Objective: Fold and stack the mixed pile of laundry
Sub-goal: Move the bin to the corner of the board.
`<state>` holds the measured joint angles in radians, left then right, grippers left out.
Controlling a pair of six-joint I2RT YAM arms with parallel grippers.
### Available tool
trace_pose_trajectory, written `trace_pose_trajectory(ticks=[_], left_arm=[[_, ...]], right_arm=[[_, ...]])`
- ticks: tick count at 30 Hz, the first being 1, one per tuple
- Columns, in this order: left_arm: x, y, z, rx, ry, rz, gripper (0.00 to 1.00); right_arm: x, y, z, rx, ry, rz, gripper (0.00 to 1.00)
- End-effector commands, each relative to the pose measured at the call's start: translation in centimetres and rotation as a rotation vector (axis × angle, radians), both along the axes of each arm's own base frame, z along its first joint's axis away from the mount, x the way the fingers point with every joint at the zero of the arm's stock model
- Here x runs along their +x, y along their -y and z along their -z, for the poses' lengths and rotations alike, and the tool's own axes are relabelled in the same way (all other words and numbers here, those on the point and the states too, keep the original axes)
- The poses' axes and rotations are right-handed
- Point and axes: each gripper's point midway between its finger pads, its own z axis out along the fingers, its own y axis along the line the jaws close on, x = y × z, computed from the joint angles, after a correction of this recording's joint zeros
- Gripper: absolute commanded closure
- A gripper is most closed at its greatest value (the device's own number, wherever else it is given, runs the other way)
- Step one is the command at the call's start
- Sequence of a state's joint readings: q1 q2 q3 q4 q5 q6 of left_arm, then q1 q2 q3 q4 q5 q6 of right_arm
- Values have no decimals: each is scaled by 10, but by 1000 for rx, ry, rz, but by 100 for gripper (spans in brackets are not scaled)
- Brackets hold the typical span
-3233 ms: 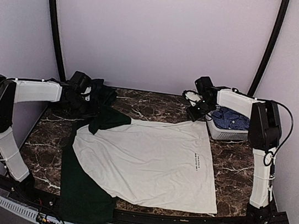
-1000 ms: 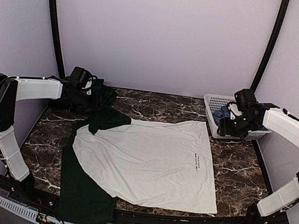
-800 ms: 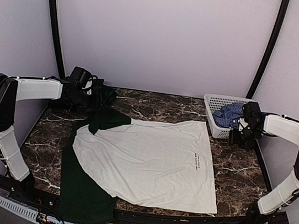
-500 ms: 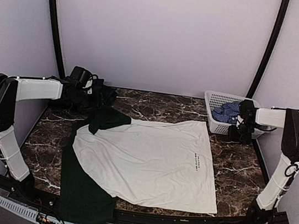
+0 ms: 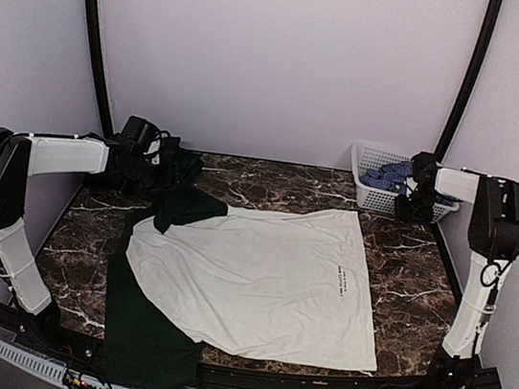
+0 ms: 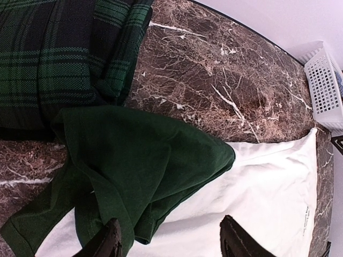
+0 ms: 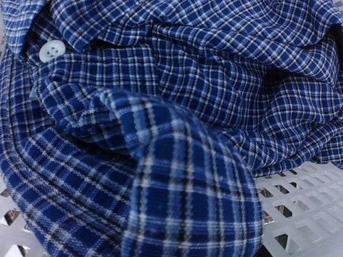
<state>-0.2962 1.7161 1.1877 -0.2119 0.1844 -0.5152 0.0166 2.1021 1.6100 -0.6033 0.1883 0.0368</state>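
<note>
Top external view: the right arm (image 5: 455, 179) has swung off the surface (image 5: 280, 183) to the far right corner. The white basket (image 5: 375, 199) has gone back with it and no longer sits against the corner of the cream garment (image 5: 258, 272). The right wrist view is filled by the blue-and-white checked shirt (image 7: 177, 107), crumpled in the basket with lattice showing beneath. The right jaws are out of that picture, so I cannot tell whether they stand apart or pinch cloth.

The shirt is probably the next piece to be drawn out, though the cream garment is not yet folded. It lies flat mid-surface with its dark green sleeve (image 6: 139, 160) turned over.

The left jaws have not moved: open and empty, they hover above that sleeve, near the dark green plaid garment (image 6: 48, 59) at the far left. The cream garment's green side reaches the near edge. Bare marble remains along the back and down the right.
</note>
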Motion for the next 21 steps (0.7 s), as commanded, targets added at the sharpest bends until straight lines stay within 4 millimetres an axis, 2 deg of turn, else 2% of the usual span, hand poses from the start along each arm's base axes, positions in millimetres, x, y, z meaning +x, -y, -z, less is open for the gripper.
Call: trace_pose_trajectory(ticks=[1, 4, 8, 13, 17, 21], left_arm=[[-5, -1, -17, -6, 35, 16, 38], [-5, 0, -19, -15, 37, 17, 38], [-5, 1, -22, -20, 49, 21, 39], [-4, 1, -23, -16, 56, 22, 39], [-5, 2, -24, -26, 59, 24, 39], [-4, 2, -24, -26, 62, 27, 38]], right_arm=[[10, -13, -27, 27, 116, -47, 36], [-15, -45, -54, 114, 200, -78, 36], [-32, -80, -68, 251, 259, -128, 39], [-35, -123, -64, 416, 325, -175, 42], [-27, -138, -54, 497, 379, -162, 45], [-17, -150, -37, 467, 384, -163, 46]])
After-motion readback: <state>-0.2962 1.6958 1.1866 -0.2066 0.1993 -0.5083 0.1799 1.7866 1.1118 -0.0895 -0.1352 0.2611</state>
